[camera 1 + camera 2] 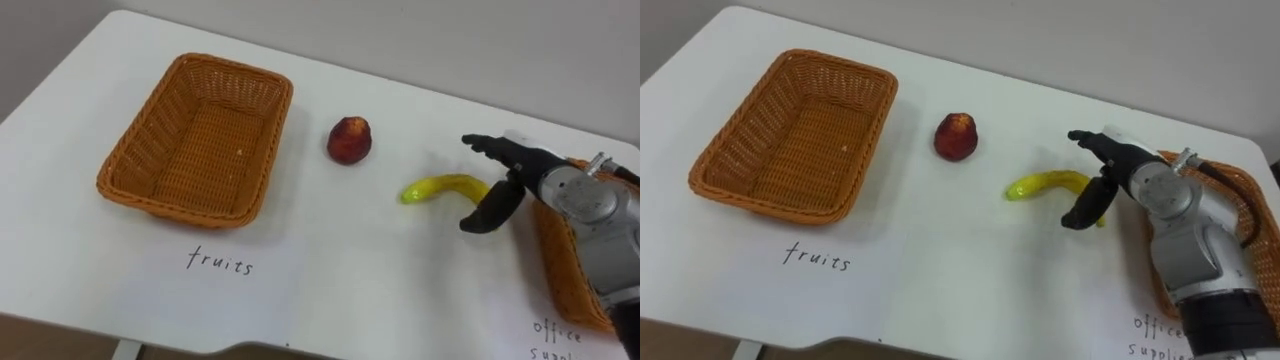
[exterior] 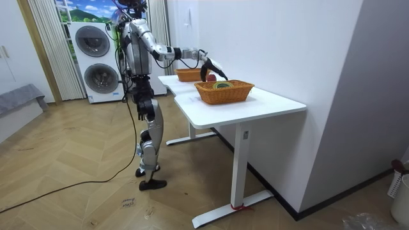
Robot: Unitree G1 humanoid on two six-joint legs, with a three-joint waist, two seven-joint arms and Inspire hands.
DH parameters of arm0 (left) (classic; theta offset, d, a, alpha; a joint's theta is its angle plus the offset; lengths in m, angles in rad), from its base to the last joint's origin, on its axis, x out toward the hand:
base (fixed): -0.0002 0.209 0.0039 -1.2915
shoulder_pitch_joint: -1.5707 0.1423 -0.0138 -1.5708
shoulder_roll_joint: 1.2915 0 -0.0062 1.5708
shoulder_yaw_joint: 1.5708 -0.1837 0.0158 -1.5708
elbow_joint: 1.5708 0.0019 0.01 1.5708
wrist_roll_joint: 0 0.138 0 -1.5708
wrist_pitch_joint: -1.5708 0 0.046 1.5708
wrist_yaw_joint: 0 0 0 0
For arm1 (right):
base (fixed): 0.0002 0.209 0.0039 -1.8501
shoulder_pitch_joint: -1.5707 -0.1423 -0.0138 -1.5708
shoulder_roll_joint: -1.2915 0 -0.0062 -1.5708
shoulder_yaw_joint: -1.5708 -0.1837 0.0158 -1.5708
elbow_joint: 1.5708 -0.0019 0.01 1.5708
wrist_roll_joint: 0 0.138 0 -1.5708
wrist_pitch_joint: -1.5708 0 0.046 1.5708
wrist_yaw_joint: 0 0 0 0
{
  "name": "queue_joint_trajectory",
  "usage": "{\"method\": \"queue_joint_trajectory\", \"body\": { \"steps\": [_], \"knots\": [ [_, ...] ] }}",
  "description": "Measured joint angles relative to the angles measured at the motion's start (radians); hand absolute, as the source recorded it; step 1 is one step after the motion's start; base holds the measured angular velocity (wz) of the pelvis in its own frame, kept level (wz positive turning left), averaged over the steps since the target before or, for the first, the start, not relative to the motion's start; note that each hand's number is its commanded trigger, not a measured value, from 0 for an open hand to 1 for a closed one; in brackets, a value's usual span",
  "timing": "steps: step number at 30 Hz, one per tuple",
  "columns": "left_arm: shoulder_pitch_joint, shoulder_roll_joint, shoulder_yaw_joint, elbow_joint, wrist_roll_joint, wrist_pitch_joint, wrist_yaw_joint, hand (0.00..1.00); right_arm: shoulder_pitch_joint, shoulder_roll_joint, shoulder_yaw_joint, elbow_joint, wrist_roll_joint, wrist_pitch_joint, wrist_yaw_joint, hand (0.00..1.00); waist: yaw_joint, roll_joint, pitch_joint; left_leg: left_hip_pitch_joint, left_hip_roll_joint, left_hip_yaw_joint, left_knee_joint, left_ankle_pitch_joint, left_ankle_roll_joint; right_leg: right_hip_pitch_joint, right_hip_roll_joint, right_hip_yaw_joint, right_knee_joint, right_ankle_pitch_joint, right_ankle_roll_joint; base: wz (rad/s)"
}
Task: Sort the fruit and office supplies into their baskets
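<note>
The basket (image 1: 145,150) is rough woven wicker, the table (image 1: 350,270) smooth matt, the banana (image 1: 440,187) glossy.

A white counter (image 2: 275,102) stands against the right wall; two stacked washing machines (image 2: 96,61) sit far left on wooden floor (image 2: 77,204).

The empty wicker fruits basket (image 1: 200,140) sits toward the table's 9 o'clock. A red, roundish fruit (image 1: 349,140) rests apart at its 3 o'clock, with a curved yellow banana (image 1: 440,188) at the fruit's 4 o'clock. The office-supplies basket (image 2: 225,94) sits toward 3 o'clock.
</note>
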Motion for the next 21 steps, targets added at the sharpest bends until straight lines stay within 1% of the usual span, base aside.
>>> {"method": "queue_joint_trajectory", "body": {
  "steps": [3,5,7,15,18,21],
  "knots": [
    [-0.004,0.003,-0.001,0.000,0.000,0.000,0.001,0.00,0.000,0.000,0.002,0.023,0.000,0.001,0.000,0.00,0.007,0.000,0.0000,0.000,0.000,0.000,0.000,0.000,0.000,0.000,0.000,0.001,0.000,0.000,0.000,0.00],
    [-0.005,0.004,-0.001,0.000,0.000,0.000,0.002,0.00,0.000,-0.006,0.021,0.036,-0.002,0.010,0.000,0.00,0.013,0.000,0.0003,0.000,0.000,0.000,0.000,0.000,0.000,-0.001,0.000,0.001,0.000,0.000,0.000,0.00],
    [-0.004,0.005,-0.001,0.000,0.000,0.001,0.003,0.00,0.000,-0.009,0.033,0.037,-0.002,0.010,0.001,0.00,0.016,0.000,0.0005,-0.001,0.000,0.000,0.000,0.000,0.000,-0.001,0.000,0.001,0.000,0.000,0.000,0.00],
    [-0.004,0.008,-0.001,0.012,0.005,0.000,0.004,0.00,0.000,-0.009,0.035,0.032,-0.077,0.010,0.001,0.00,0.028,0.001,0.0013,-0.001,0.000,0.002,0.000,0.000,0.000,-0.001,0.000,0.001,0.001,0.000,0.000,0.00],
    [0.001,0.009,-0.005,0.019,0.005,0.002,0.019,0.00,0.000,-0.009,0.037,0.031,-0.095,0.009,-0.003,0.00,0.030,0.004,0.0033,0.000,0.000,0.005,0.000,0.000,0.000,-0.002,0.000,0.004,0.001,0.000,0.000,-0.04],
    [-0.001,0.009,-0.012,0.017,-0.001,0.002,0.026,0.00,0.000,-0.009,0.037,0.033,-0.117,0.009,-0.018,0.00,0.046,0.011,0.0074,0.001,0.000,0.007,0.000,0.000,0.000,-0.003,0.001,0.011,0.001,0.000,0.000,-0.04]
  ]
}}
